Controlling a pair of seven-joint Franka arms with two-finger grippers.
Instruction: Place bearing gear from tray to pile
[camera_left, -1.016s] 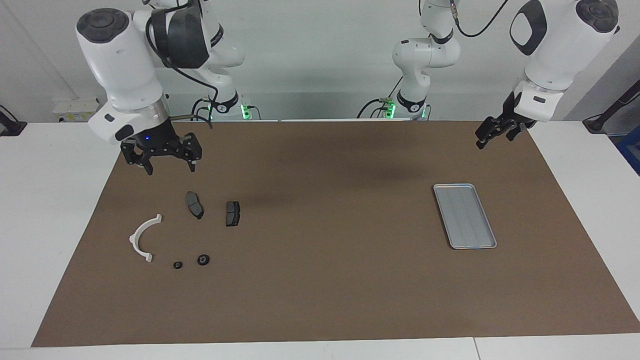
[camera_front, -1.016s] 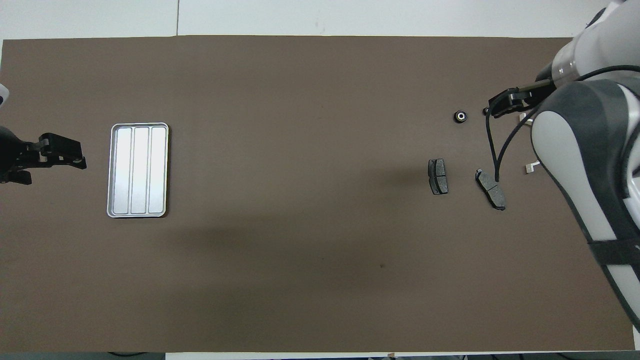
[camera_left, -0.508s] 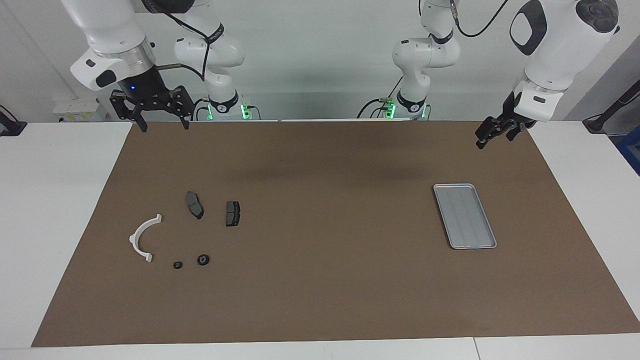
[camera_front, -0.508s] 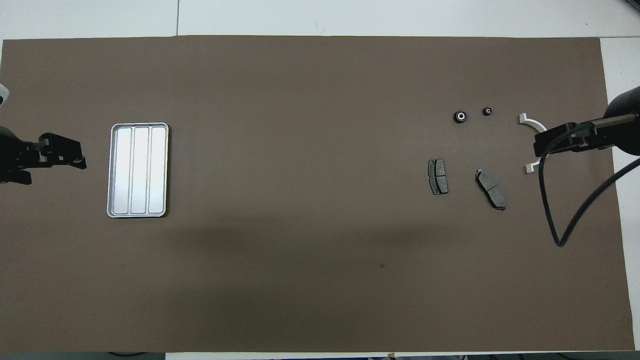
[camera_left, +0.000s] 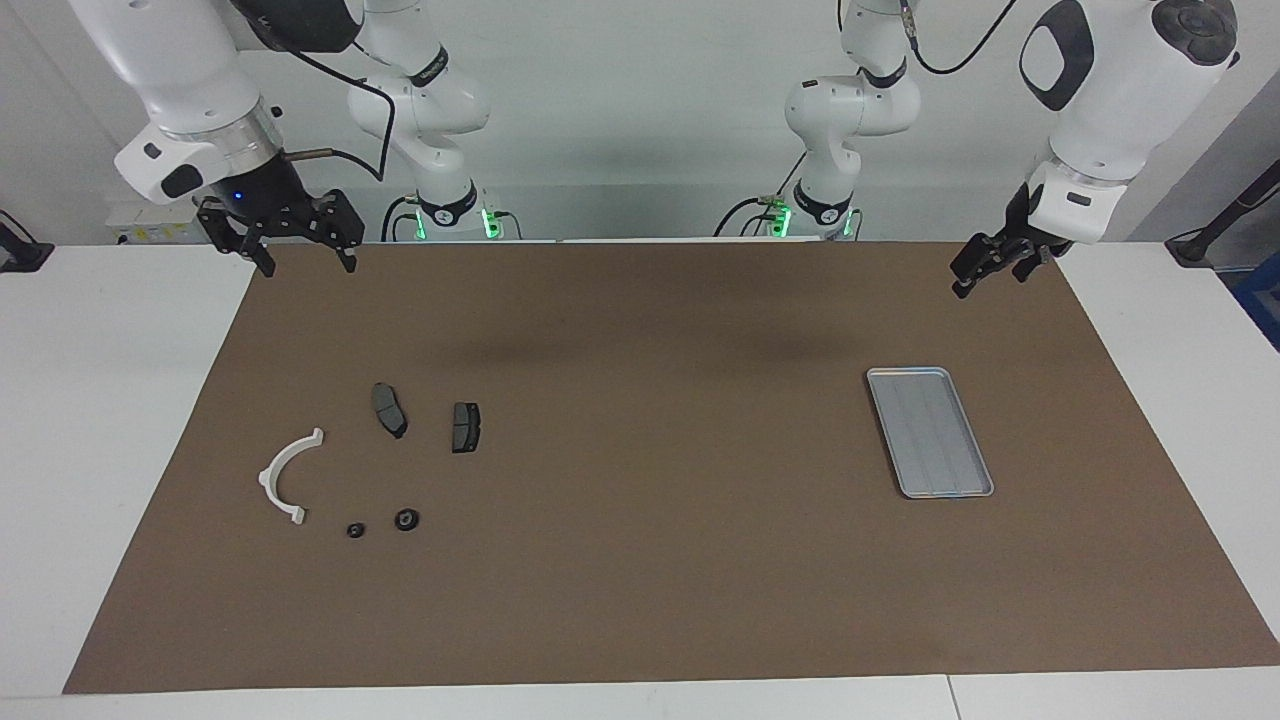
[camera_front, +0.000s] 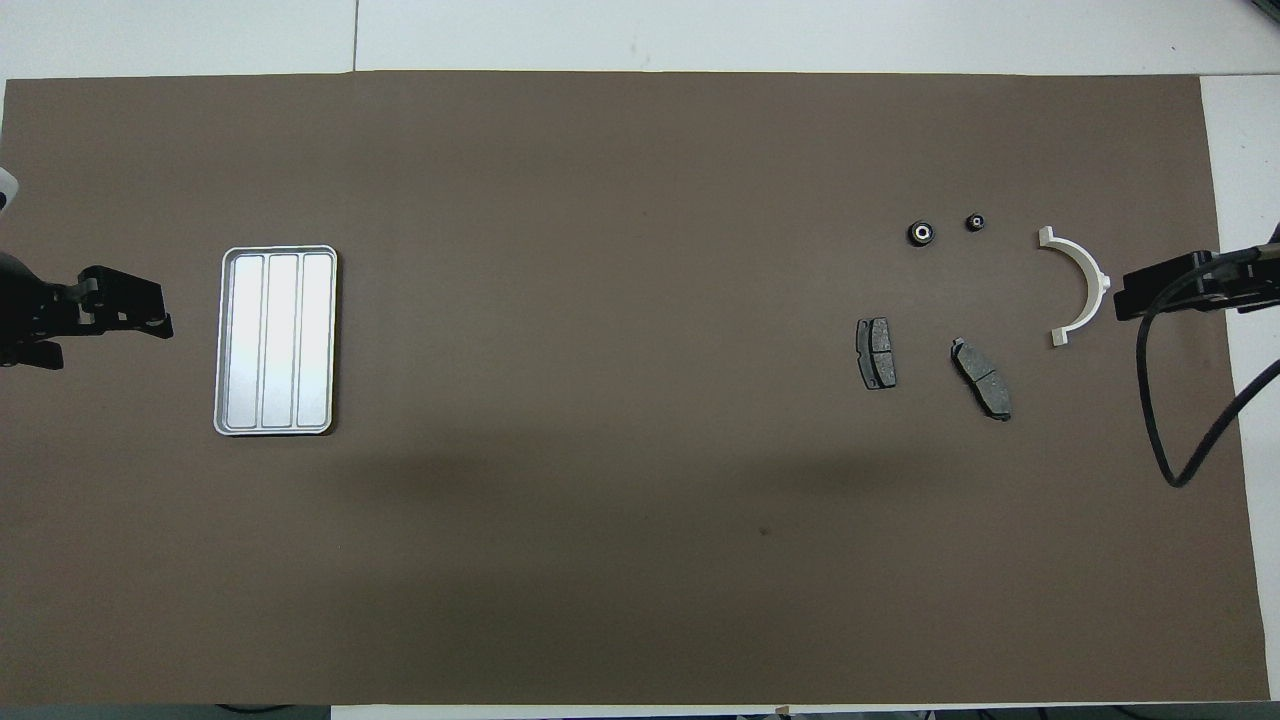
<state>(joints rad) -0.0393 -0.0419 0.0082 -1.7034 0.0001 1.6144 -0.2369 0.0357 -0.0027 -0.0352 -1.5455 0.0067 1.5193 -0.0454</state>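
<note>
My right jaws (camera_left: 305, 262) are hanging wide & empty over the mat (camera_left: 650, 560) edge at the right arm's end. My left jaws (camera_left: 985, 268) are hanging over the mat edge at the left arm's end, also wide, holding nothing. Tray (camera_left: 930, 432) is lying bare on the desk (camera_left: 90, 400). Two small dark gears (camera_left: 406, 520) (camera_left: 354, 530) are sitting by the pile: white bracket (camera_left: 285, 475) beside them, two brake pads (camera_left: 389, 409) (camera_left: 465, 427) nearer the robots.
</note>
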